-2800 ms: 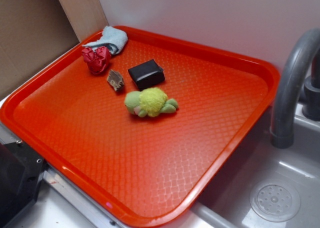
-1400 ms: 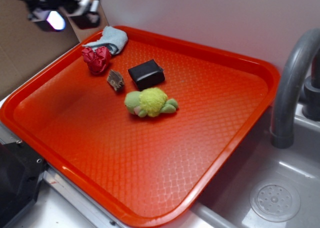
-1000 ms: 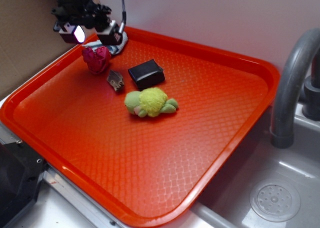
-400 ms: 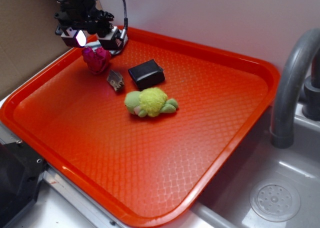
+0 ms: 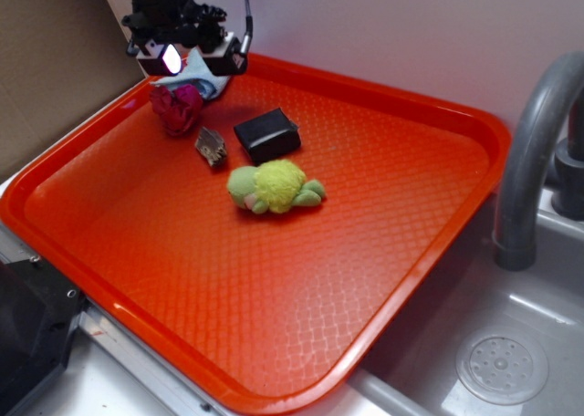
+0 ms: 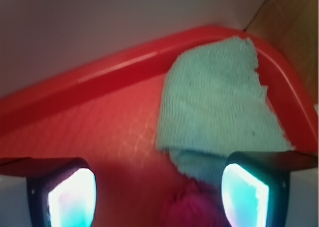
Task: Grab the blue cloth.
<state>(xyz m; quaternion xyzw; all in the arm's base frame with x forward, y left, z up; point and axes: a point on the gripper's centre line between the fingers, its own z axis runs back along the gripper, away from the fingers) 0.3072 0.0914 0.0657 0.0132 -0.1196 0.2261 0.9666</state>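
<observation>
The pale blue cloth (image 5: pixel 203 77) lies in the far left corner of the orange tray (image 5: pixel 383 252), partly hidden by my gripper (image 5: pixel 196 62), which hovers just above it. In the wrist view the cloth (image 6: pixel 219 112) lies ahead and to the right of my gripper (image 6: pixel 157 194), against the tray's corner rim. The jaws stand wide apart with nothing between them. The lit fingertips (image 6: pixel 72 199) sit low in that view. The red fabric wad (image 5: pixel 178 108) lies just in front of the cloth and shows at the bottom of the wrist view (image 6: pixel 192 209).
On the tray lie a black block (image 5: pixel 267 134), a small brown piece (image 5: pixel 211 146) and a yellow-green plush toy (image 5: pixel 272 187). A cardboard wall (image 5: pixel 55 60) stands left. A grey faucet (image 5: pixel 534 151) and a sink with its drain (image 5: pixel 501 368) are at the right.
My gripper came in from the upper left, dropped toward the red wad, then shifted right and back over the blue cloth. The objects on the tray have not moved.
</observation>
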